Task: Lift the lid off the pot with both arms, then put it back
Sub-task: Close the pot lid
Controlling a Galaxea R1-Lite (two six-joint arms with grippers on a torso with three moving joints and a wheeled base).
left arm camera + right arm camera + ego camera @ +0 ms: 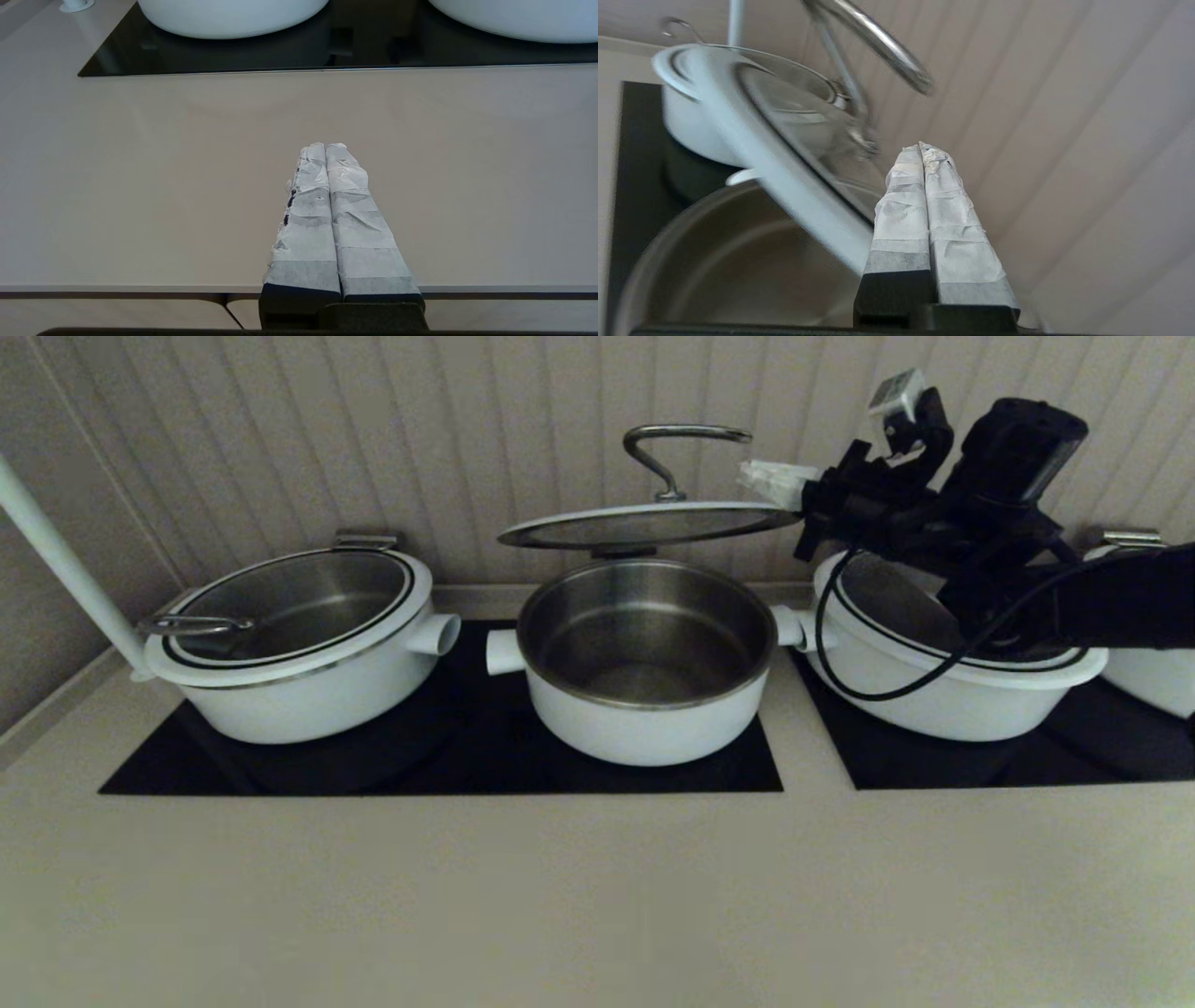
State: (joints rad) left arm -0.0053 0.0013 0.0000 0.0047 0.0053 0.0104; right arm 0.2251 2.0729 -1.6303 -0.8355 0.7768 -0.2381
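Observation:
The lid (644, 525), glass with a wide white rim and a curved steel handle (686, 434), stands raised and roughly level above the open middle pot (644, 709), held at the back by its hinge. My right gripper (754, 476) is shut and empty, with its white-wrapped tips right at the lid's right edge. In the right wrist view the shut fingertips (923, 147) sit beside the lid's rim (784, 172), over the pot's steel bowl (714, 261). My left gripper (325, 145) is shut and empty, low over the bare counter near its front edge, out of the head view.
A like pot with its lid on (299, 644) stands left on the black cooktop (467, 775). Another (934, 691) stands right under my right arm, and one more (1158, 681) at the far right. A white pole (65, 569) leans at far left. The panelled wall is close behind.

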